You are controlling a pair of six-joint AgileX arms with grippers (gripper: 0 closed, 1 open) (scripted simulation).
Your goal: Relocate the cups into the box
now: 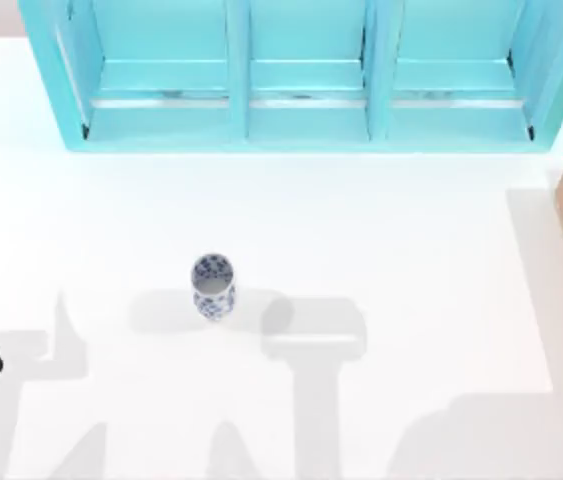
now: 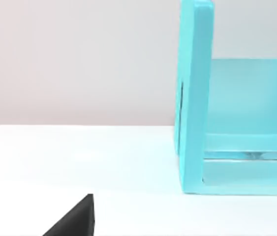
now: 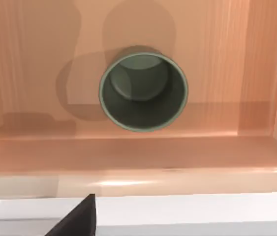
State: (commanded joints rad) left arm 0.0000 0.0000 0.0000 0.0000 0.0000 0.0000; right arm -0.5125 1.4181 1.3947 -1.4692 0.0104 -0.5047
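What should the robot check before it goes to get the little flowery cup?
1. Olive-grey cup inside the box, upright: ok.
2. Blue-flowered white cup standing upright on the table: ok.
3. Flowered cup in the box yet: not ok, it stands apart, left of centre.
4. Open table around the flowered cup: ok.
5. Turquoise shelf unit well behind the cup: ok.
6. Left tool open and ready: cannot tell.
7. Right tool free: ok.

Bright, even light w/ soft grey shadows across white table (image 1: 361,230); faint glare inside box (image 3: 128,182).
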